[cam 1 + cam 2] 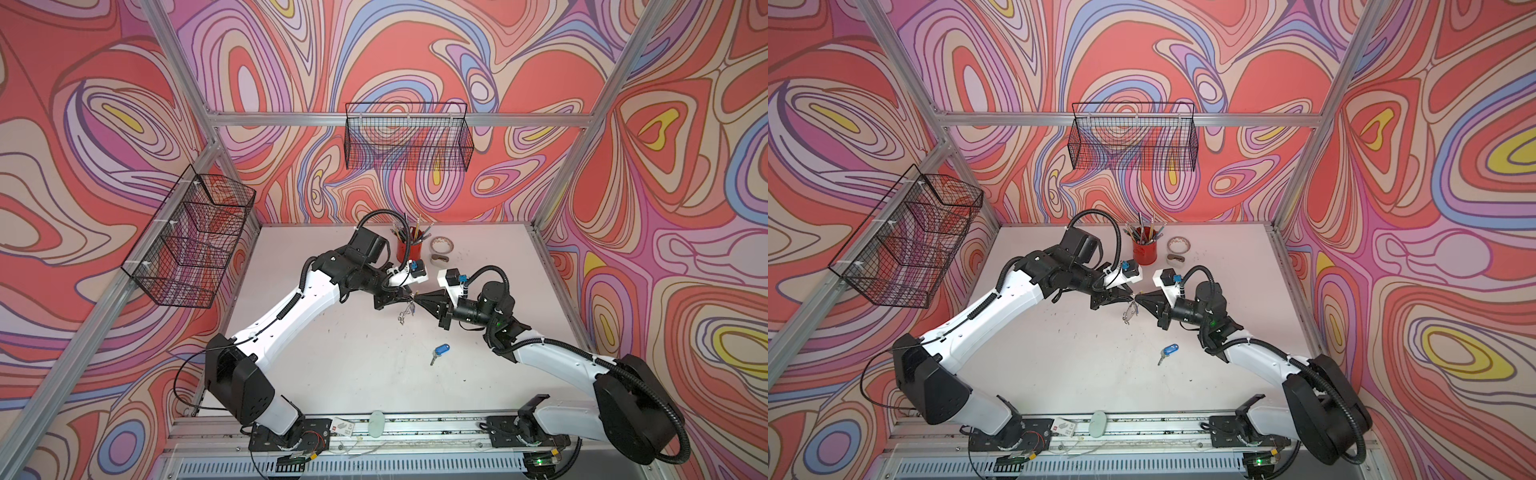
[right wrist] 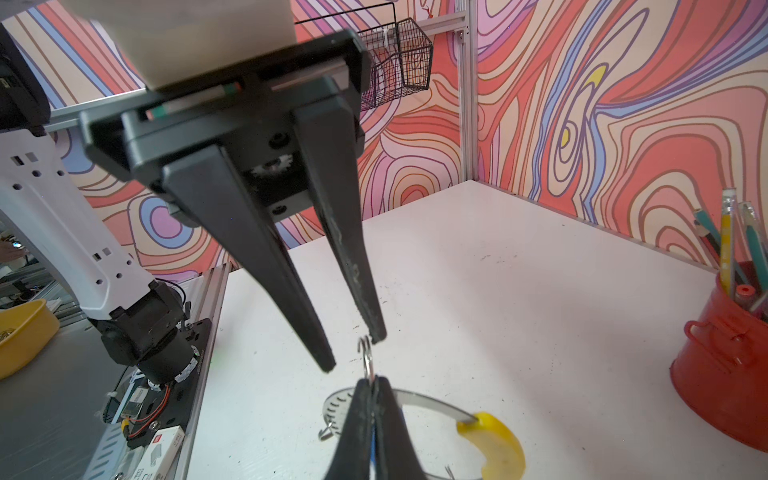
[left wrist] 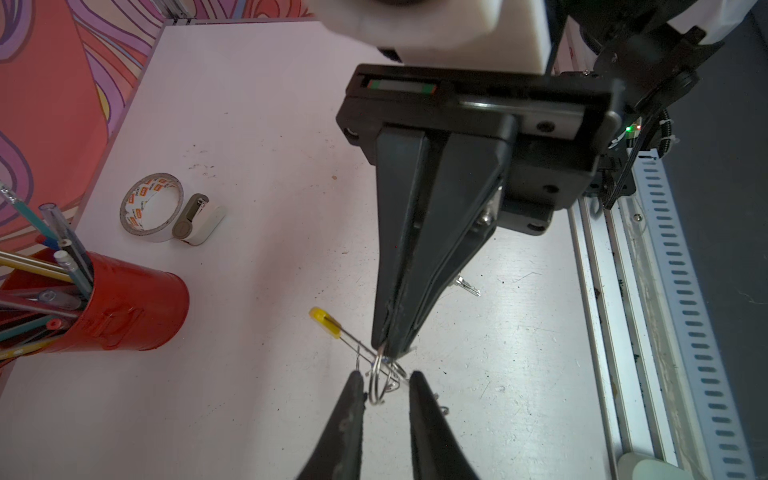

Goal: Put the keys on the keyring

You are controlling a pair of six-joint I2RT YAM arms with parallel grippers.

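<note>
My right gripper (image 2: 373, 380) is shut on a key, and a sliver of its blue tag shows between the jaws. That key's small split ring (image 2: 365, 357) sticks out past the tips. The keyring (image 2: 432, 403), a flat silver hoop with a yellow segment (image 2: 498, 440), hangs just under this gripper above the table (image 1: 404, 312). My left gripper (image 3: 384, 376) faces it tip to tip and is open. The split ring (image 3: 376, 382) sits between its fingers, close to one of them. Another key with a blue tag (image 1: 439, 351) lies on the table nearer the front.
A red cup of pencils (image 1: 408, 249), a beige tape roll (image 1: 442, 245) and a small grey-white object (image 1: 438, 259) stand at the back of the table. Wire baskets hang on the left wall (image 1: 191, 237) and back wall (image 1: 409, 137). A metal rail (image 1: 415, 428) runs along the front.
</note>
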